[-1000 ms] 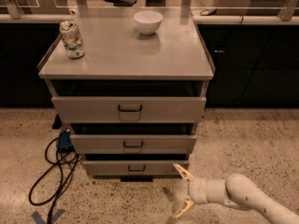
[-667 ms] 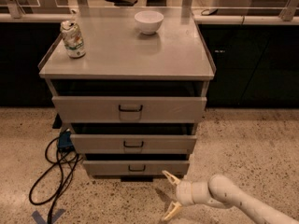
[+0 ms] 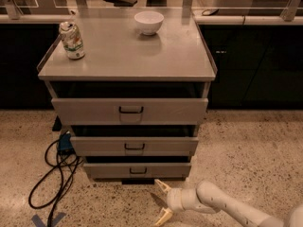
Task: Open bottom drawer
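Note:
The bottom drawer [image 3: 137,170] is the lowest and narrowest grey front of the cabinet, with a small black pull handle [image 3: 138,170] at its centre. It sits near the floor, slightly out from the frame. My gripper [image 3: 162,201] is low over the floor, just below and right of the drawer's handle, apart from it. Its two pale fingers [image 3: 163,186] are spread open and empty, pointing left. The white arm [image 3: 222,206] comes in from the lower right.
Above are the middle drawer [image 3: 134,146] and the tall top drawer [image 3: 130,110]. On the cabinet top stand a crumpled can [image 3: 72,40] and a white bowl [image 3: 148,22]. A black cable [image 3: 52,178] loops on the floor at the left, with blue tape [image 3: 47,219].
My gripper has moved down and to the left, from right of the cabinet to just under the bottom drawer's front. The drawers have not moved.

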Robot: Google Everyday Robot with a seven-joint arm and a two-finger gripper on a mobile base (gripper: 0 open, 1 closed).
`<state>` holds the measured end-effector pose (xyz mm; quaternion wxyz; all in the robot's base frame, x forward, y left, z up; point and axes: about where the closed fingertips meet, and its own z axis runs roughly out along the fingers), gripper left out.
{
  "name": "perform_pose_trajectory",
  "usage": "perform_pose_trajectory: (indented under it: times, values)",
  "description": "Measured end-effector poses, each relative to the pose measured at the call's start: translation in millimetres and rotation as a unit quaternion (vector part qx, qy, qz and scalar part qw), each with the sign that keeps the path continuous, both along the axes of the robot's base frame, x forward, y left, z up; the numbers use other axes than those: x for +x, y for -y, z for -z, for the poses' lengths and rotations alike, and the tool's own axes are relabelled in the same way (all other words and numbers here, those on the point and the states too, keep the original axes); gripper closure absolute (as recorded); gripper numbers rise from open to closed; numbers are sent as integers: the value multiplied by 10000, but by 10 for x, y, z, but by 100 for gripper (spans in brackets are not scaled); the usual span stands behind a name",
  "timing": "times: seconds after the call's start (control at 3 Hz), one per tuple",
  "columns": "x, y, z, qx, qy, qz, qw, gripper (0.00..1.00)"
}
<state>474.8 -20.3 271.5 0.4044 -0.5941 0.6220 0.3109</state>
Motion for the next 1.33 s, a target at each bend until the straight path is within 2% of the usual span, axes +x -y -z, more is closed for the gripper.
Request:
perform_pose_trajectory:
  times: [0.33,0.67,1.0,1.33]
  values:
    - [-122,14,6,-571,-34,-200,9982,0]
    - [-287,103,30,-1524,-120,-238,9880,0]
    - [-386,108,48,-1718,-270,-74,9847,0]
    - [-295,118,140,-1524,-267,-147,9878,0]
